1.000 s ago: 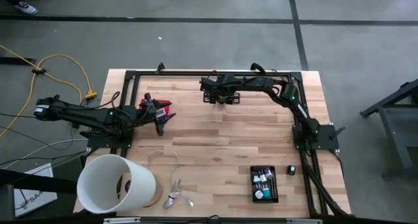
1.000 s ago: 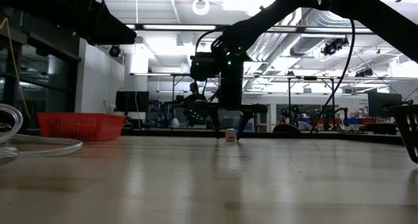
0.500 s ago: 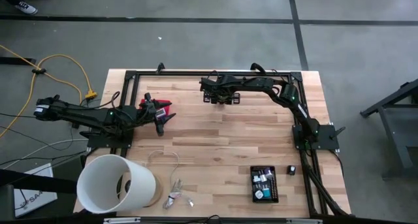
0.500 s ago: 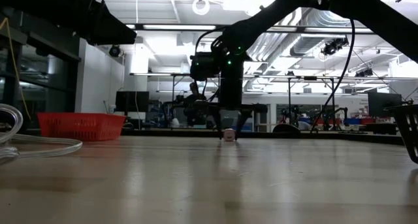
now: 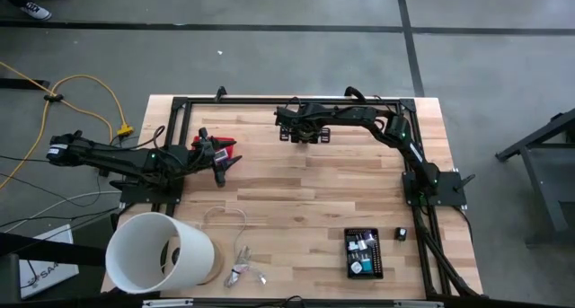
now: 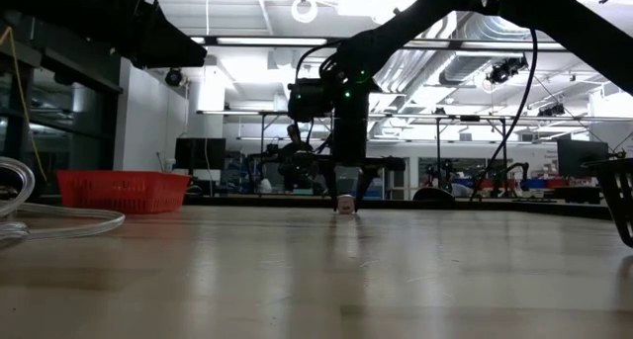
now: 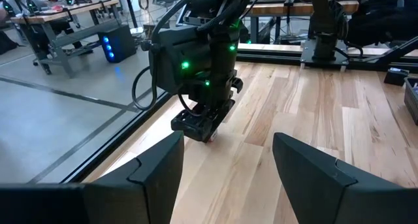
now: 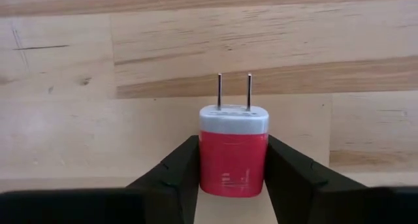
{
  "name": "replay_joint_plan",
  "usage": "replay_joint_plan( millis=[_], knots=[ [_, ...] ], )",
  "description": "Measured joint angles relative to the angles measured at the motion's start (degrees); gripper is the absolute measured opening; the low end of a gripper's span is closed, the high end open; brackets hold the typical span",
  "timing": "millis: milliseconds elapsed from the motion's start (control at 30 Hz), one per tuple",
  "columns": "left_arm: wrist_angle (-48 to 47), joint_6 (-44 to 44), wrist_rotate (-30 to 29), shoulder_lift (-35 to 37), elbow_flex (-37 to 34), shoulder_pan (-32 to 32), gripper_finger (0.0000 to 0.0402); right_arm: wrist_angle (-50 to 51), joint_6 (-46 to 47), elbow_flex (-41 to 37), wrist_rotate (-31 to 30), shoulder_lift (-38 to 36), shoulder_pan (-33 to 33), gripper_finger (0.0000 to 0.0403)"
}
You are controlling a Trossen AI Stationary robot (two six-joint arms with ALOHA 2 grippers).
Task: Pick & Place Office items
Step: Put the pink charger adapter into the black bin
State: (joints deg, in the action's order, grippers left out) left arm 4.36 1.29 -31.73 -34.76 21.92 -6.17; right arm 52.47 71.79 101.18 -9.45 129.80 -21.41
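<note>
The right gripper (image 8: pixel 232 165) holds a small red plug adapter (image 8: pixel 233 159) between its two dark fingers (image 8: pixel 175 175), which press on both its sides. The adapter is a rounded block with a pale grey cap and two thin metal prongs. It is at the far middle of the wooden table (image 5: pixel 305 187), just at the surface in the low view (image 6: pixel 344 205). The table top is of light planks with visible grain.

The left gripper (image 5: pixel 222 167) waits over the left part of the table, with its fingers (image 7: pixel 313 168) spread apart and nothing between them.

Near the front right corner lies a flat black tray (image 5: pixel 349 263) with several small white and teal office items (image 5: pixel 362 247) in it. A big white tub (image 5: pixel 144 241) stands upright at the front left corner, and what is inside cannot be told. A small black piece (image 5: pixel 402 234) lies just beside the tray.
</note>
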Motion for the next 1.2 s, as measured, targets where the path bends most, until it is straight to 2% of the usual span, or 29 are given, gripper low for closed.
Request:
replay_joint_plan(
  millis=[833,1200],
  knots=[
    [0.01,0.01,0.00,0.00,0.01,0.00,0.0227,0.31,-2.63,0.00,-1.35,-0.65,0.67,0.0127],
    [0.01,-0.01,0.01,0.00,0.01,0.01,0.0227,5.57,-3.75,-0.01,-5.57,-8.87,5.49,0.0127]
  ],
)
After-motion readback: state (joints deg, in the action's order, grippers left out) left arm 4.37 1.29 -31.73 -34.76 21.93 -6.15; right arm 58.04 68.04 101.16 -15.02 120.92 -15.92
